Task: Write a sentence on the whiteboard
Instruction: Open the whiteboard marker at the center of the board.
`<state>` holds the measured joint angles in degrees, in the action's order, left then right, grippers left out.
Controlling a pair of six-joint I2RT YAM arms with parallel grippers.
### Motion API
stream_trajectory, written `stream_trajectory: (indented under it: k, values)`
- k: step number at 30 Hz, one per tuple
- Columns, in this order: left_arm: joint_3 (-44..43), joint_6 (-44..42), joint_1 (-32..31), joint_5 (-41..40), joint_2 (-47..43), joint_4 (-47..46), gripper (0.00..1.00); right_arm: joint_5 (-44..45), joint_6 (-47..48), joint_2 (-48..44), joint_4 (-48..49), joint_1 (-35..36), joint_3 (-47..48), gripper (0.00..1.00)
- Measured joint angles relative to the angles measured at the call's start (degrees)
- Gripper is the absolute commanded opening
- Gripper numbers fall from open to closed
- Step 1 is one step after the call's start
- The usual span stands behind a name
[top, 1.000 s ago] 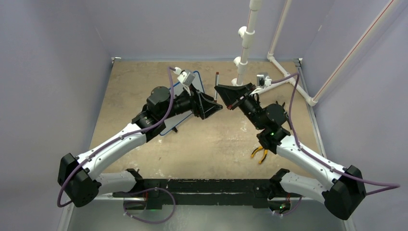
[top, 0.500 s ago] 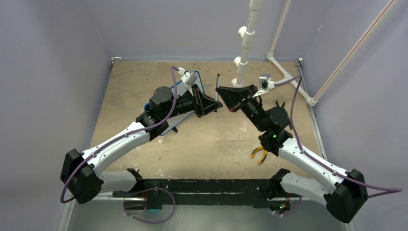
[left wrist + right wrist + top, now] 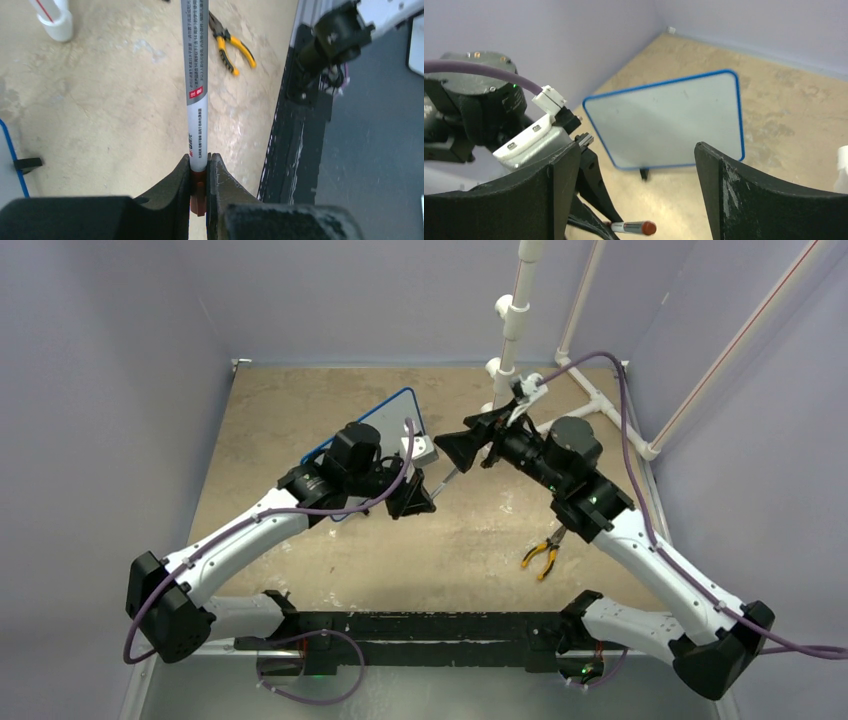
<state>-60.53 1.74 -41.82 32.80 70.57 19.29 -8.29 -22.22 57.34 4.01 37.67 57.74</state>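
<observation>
The whiteboard (image 3: 378,423), white with a thin blue rim, stands tilted on the tan floor behind my left arm. In the right wrist view the whiteboard (image 3: 669,125) has a bare face, and no sentence is in view. My left gripper (image 3: 412,502) is shut on the red end of a white and grey marker (image 3: 443,480). The left wrist view shows the marker (image 3: 196,75) running straight out from that gripper (image 3: 201,159). My right gripper (image 3: 455,448) stands open just above the marker's free end (image 3: 636,228), with nothing between its fingers (image 3: 636,150).
Yellow-handled pliers (image 3: 541,558) lie on the floor to the right, also seen from the left wrist (image 3: 229,42). A white PVC pipe frame (image 3: 510,330) rises at the back right. A black rail (image 3: 420,625) runs along the near edge.
My left gripper shut on the marker and swung down and nearer with it, uncovering the whiteboard. My right gripper let go of the marker and opened wide.
</observation>
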Motion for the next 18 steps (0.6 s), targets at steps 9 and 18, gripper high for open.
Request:
stream_trajectory:
  k: [9,18]
  values:
    - [1.4,-7.7,0.0,5.9,0.7,6.4,0.0,-21.0,7.8,9.6,-19.0,-1.3,5.2,0.73]
    - [1.4,-9.9,0.0,8.4,1.5,8.3,0.0,-31.5,14.0,16.8,-29.9,-1.1,8.8,0.45]
